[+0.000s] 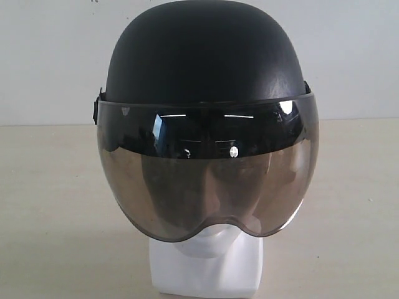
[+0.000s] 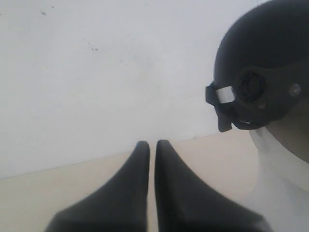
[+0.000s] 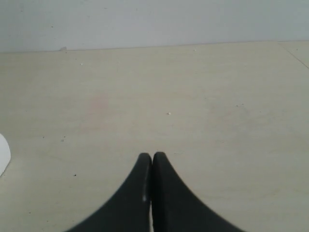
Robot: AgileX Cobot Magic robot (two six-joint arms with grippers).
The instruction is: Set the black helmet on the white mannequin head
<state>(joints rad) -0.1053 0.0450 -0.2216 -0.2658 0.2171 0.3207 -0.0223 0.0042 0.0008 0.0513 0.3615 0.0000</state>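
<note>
The helmet [image 1: 206, 56] sits on the mannequin head [image 1: 206, 274]; stiff, slick, likely light, best gripped by its rim. Left tool [image 2: 152, 145] and right tool [image 3: 152, 157] are pinched narrow, empty.

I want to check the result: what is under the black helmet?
Under the black helmet sits the white mannequin head. Its chin and blocky neck base show below the visor; the face shows only dimly through the tint. The crown is covered by the shell.

You are seeing the white mannequin head [image 1: 209, 240] mostly hiding behind the tinted visor [image 1: 206, 187] of the black helmet [image 1: 199, 56]; its neck base is showing just above the picture's bottom edge; in the right wrist view, a white sliver [image 3: 2, 154] is showing too little to name.
</note>
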